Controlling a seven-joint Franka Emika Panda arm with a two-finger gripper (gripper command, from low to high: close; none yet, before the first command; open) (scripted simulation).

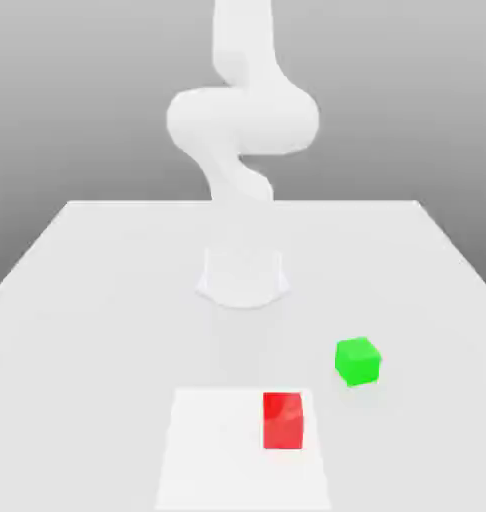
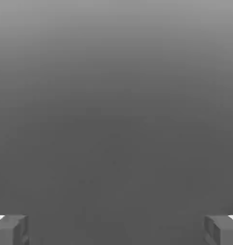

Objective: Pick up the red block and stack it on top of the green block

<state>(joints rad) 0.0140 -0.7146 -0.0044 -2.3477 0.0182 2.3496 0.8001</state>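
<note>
Red block (image 1: pixel 283 421) resting on the surface (image 1: pixel 97 290), toward the near edge in the exterior view, on a paler rectangular patch (image 1: pixel 212 450) and close to that patch's right side. Upright, flat on one face, front face squared to the camera. Green block (image 1: pixel 358 361) also flat on the surface, off the patch, up and to the exterior view's right of the red one; turned a little, so one corner faces the camera. Near each other but clearly apart, with bare surface between; nothing stacked on either.

White arm (image 1: pixel 242 120) rising at the far middle of the surface, bent over on itself in a thick curve, washed out against the grey backdrop. Below it a faint pale rounded shape (image 1: pixel 243 277), possibly the hand seen end-on, though too pale to be sure. Well back from both blocks.

In the hand view, two grey fingers (image 2: pixel 10 229) at opposite lower corners, spread as wide as the frame allows, released, with nothing between them. Gripper (image 2: pixel 116 229) grasping nothing; beyond it plain grey ground. Fingers touching neither block.
</note>
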